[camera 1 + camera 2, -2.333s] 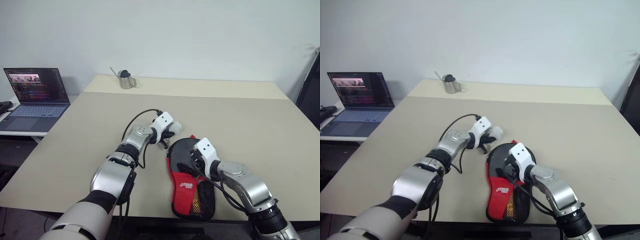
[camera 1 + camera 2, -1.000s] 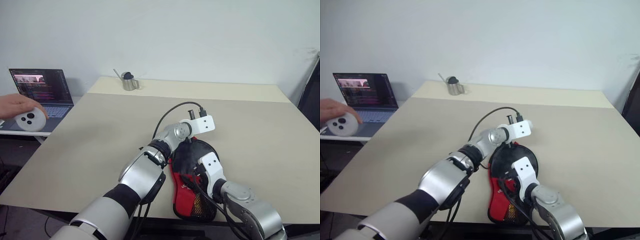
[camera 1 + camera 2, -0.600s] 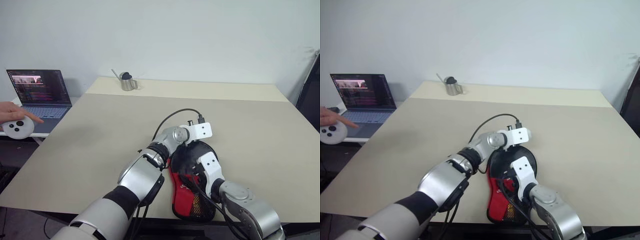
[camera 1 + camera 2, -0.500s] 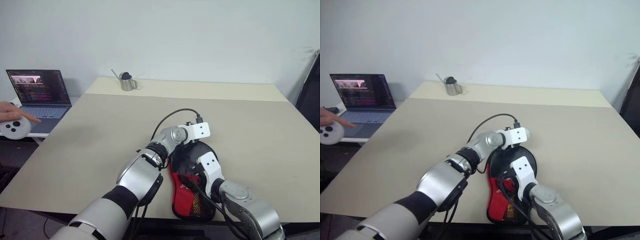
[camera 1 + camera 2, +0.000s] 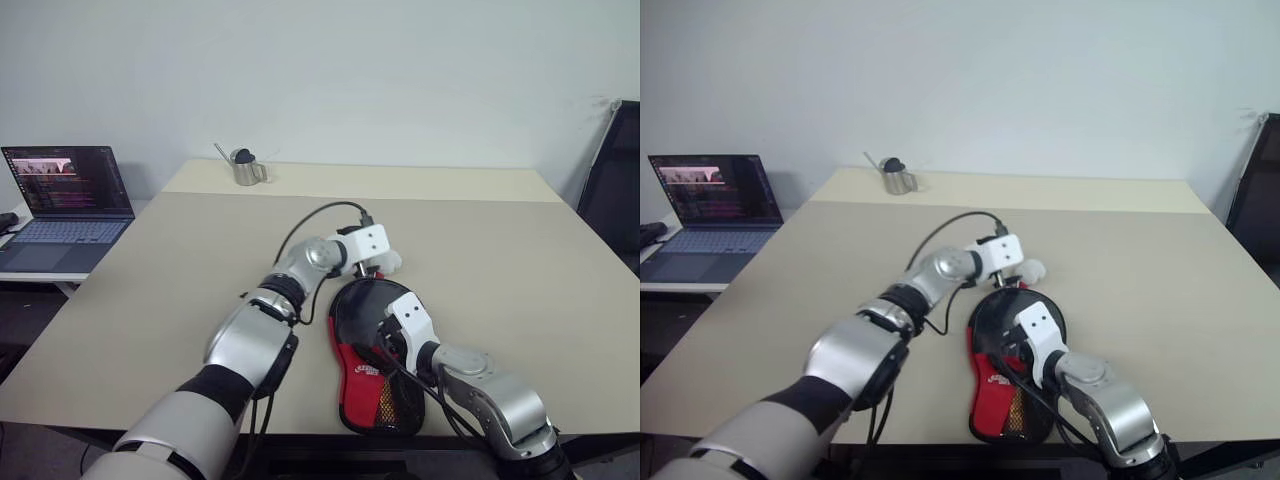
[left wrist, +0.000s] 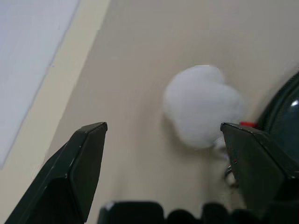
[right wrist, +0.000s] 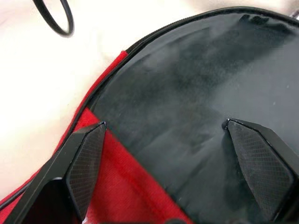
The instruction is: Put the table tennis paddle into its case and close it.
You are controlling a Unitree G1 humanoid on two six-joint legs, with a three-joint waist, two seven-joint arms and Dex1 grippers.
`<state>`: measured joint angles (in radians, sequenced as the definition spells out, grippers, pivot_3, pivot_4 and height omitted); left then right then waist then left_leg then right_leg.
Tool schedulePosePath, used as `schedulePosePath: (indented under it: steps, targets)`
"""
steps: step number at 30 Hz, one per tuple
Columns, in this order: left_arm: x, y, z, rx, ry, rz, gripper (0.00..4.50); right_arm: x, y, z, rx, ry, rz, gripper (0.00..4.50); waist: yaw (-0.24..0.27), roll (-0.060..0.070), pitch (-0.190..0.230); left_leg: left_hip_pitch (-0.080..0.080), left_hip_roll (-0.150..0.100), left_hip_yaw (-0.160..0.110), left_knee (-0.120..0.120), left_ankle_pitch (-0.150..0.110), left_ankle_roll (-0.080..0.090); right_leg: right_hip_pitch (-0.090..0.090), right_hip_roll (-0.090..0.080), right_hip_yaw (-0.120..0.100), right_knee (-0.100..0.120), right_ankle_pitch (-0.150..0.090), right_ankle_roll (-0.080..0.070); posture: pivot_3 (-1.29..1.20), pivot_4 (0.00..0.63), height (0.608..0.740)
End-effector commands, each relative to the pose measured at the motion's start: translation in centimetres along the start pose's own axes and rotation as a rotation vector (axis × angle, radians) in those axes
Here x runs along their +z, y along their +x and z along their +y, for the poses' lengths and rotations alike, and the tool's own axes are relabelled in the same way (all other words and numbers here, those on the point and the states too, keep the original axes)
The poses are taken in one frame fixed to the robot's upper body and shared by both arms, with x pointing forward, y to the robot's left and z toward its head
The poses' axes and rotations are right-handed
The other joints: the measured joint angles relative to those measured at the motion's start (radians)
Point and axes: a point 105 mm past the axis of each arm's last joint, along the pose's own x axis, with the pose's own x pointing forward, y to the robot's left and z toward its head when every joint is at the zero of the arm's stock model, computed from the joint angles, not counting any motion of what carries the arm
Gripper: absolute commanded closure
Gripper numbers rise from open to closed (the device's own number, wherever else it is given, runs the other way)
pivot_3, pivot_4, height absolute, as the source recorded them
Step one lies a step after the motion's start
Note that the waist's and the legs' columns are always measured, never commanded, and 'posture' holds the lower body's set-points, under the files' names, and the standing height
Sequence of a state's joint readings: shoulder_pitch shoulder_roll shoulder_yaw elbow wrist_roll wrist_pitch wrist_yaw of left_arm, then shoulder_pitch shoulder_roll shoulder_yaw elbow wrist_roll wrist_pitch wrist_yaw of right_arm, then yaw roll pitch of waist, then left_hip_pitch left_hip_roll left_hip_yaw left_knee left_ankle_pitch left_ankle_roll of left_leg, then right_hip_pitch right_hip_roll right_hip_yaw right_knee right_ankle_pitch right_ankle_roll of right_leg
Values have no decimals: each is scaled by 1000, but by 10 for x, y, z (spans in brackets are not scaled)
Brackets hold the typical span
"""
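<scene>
Office or lab-type test room. Plain white wall (image 5: 400, 70), large bare beige worktop (image 5: 500, 240). Open laptop (image 5: 60, 200) with a lit screen sits on a side desk to the left. Small metal jug (image 5: 243, 167) at the worktop's far edge. Dark chair back (image 5: 612, 170) at right.

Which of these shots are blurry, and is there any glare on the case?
Left wrist view: the white fluffy ball looks soft and out of focus. Right wrist view: the case shows dull grey sheen on its black panel, no hard glare. Left eye view: evenly lit, soft shadows on the table.
</scene>
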<state>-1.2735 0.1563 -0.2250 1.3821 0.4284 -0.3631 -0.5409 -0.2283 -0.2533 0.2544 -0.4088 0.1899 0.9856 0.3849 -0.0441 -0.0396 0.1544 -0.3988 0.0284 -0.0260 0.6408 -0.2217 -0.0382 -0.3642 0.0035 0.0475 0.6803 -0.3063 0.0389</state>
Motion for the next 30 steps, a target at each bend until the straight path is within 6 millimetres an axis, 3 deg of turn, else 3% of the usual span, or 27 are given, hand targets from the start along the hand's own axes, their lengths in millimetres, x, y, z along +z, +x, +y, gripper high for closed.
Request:
schedulePosePath:
  steps: [1, 5, 8, 12, 16, 23, 30]
  targets:
    - [15, -18, 25, 44, -41, -144, 268, -38, 0, -17, -22, 86, 156, 0, 2, 0, 0, 0, 0, 0, 0, 0, 0, 0, 0, 0, 0, 0, 0, 0, 150, 740]
    - [5, -42, 38, 46, -157, -242, 268, -21, -8, -25, -13, 74, 103, 0, 10, 1, 1, -2, 0, 0, 0, 0, 0, -1, -2, 0, -1, 0, 0, 0, 150, 740]
    - [-6, -63, 33, 15, -233, -326, 268, 0, -16, -23, 33, 51, 29, 0, 11, 2, 2, -3, 1, 0, -2, 0, 0, -3, -3, 0, -1, 0, 0, 0, 150, 740]
    - [-3, -90, 2, -85, -300, -425, 268, 27, -32, -30, 38, 5, -67, 0, 11, 6, 6, -7, 1, 0, -6, 0, 0, -8, -5, 1, 0, 1, -5, 0, 150, 740]
    - [9, -102, -38, -176, -374, -445, 268, 54, -52, -45, 48, 3, -136, 0, 18, 11, 10, -22, 0, -5, -4, 0, 0, -21, -7, -1, 1, 1, -5, 0, 150, 740]
    - [24, -95, -71, -260, -383, -402, 268, 77, -80, -64, 107, -34, -155, 0, 17, 15, 12, -23, -2, -8, -1, 0, 0, -20, -7, -3, 0, 1, -5, 0, 150, 740]
    - [26, -72, -91, -316, -402, -347, 268, 94, -87, -95, 42, -54, -179, 0, 13, 15, 13, -22, -2, -3, -1, 0, 0, -19, -5, -2, 0, 1, -5, 0, 150, 740]
